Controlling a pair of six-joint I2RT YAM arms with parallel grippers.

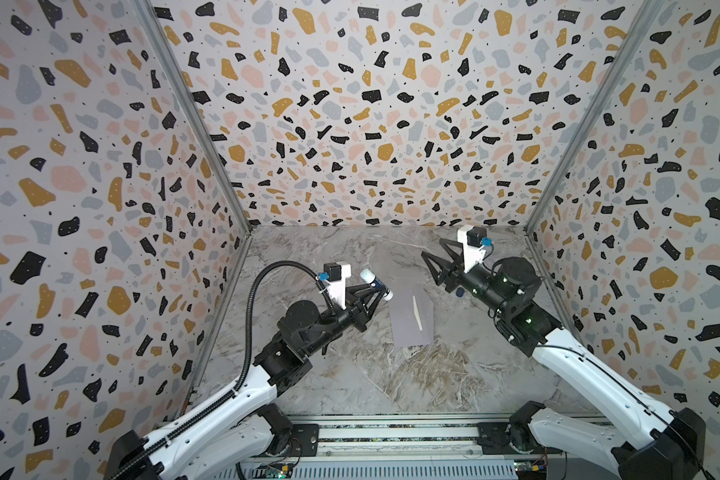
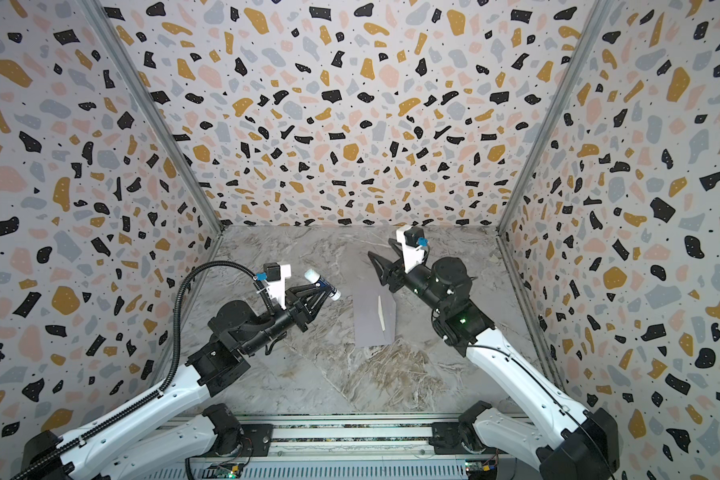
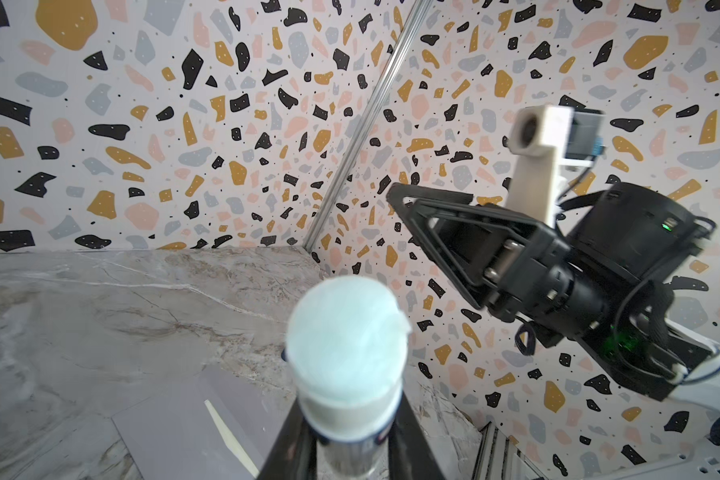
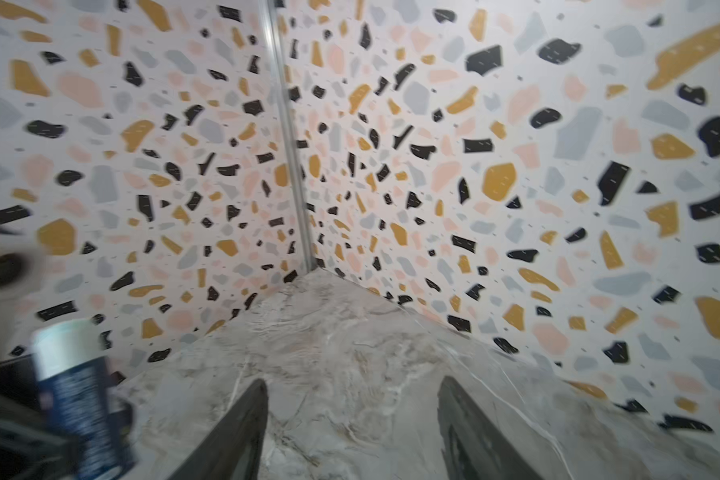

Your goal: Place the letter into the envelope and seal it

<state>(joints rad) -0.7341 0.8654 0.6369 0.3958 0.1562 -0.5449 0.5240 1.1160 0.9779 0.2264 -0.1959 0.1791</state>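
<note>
The pale grey-lavender envelope [image 1: 410, 318] [image 2: 373, 320] lies flat mid-table, also seen in the left wrist view [image 3: 184, 419]. A thin cream strip [image 1: 416, 312] runs along it; I cannot tell whether that is the letter's edge, and the letter is otherwise hidden. My left gripper [image 1: 377, 286] [image 3: 346, 440] hovers just left of the envelope, shut on a glue stick [image 1: 376, 283] [image 2: 323, 284] [image 3: 346, 353] with its pale tip bared. My right gripper [image 1: 432, 247] [image 2: 380, 248] [image 4: 352, 399] is raised over the back of the table, open and empty.
A small dark blue cap [image 1: 459, 292] lies on the marble table [image 1: 350, 374] beside the right arm, right of the envelope. Terrazzo-patterned walls close the table on three sides. The glue stick [image 4: 75, 395] and left wrist camera [image 4: 5, 270] show in the right wrist view.
</note>
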